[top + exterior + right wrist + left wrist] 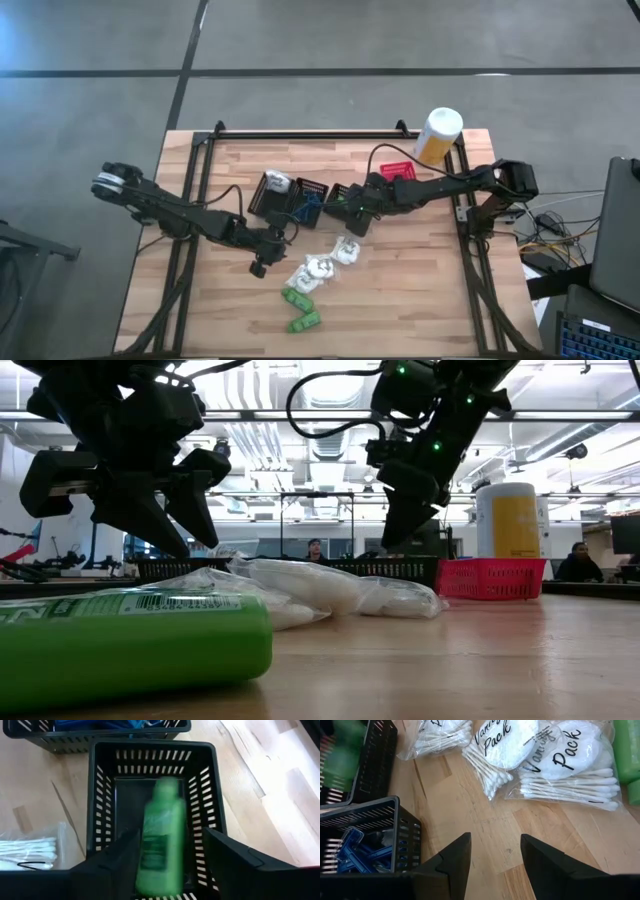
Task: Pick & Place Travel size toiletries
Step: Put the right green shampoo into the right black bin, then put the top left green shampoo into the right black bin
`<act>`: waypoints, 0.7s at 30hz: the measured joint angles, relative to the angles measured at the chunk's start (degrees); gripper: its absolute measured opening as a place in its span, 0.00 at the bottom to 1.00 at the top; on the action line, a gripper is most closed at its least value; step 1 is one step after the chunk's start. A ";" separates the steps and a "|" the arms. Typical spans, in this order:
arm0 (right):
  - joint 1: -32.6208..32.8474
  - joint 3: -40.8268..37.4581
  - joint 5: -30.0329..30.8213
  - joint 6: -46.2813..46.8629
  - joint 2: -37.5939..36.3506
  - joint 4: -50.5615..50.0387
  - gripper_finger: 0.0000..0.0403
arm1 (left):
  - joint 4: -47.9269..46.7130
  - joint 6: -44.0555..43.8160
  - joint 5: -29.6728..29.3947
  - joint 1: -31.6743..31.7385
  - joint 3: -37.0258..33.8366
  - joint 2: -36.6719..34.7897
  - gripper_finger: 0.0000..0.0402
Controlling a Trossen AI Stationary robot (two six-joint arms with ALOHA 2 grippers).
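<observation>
At the centre of the high view the right gripper (170, 857), fingers released, hangs over a black basket (152, 755) with a green bottle (161, 840) blurred between them, while the left gripper (492, 862), fingers spread and empty, hovers above the bench (555, 840) near the cotton-swab packs (570, 765).

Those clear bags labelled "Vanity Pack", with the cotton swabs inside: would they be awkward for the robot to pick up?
Probably a little. The vanity packs are loose clear bags, so they would likely sag and crumple between fingers rather than hold shape. Swabs and cotton pads suggest very light contents, so a push may slide them easily across the table. They lie flat, so rolling seems unlikely.
</observation>
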 joint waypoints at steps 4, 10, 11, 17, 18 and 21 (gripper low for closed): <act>-0.02 -0.05 0.07 0.12 0.00 0.08 0.61 | 0.01 0.00 0.00 0.02 0.00 0.02 0.44; 1.25 -0.05 0.12 1.01 0.00 0.16 0.66 | 0.02 0.00 0.00 0.00 0.00 0.00 0.44; 1.76 -0.05 0.11 1.22 0.00 0.14 0.66 | 0.00 0.00 0.00 0.00 0.00 0.00 0.44; 6.45 -0.05 0.03 2.44 0.00 -0.25 0.67 | 0.03 -0.02 0.00 0.02 -0.04 0.00 0.44; 7.43 -0.05 -0.02 3.03 0.00 -0.25 0.66 | 0.06 -0.02 0.00 0.00 -0.19 0.00 0.44; 10.52 -0.05 -0.12 4.01 -0.01 -0.23 0.64 | -0.05 -0.02 0.00 0.00 -0.89 0.02 0.44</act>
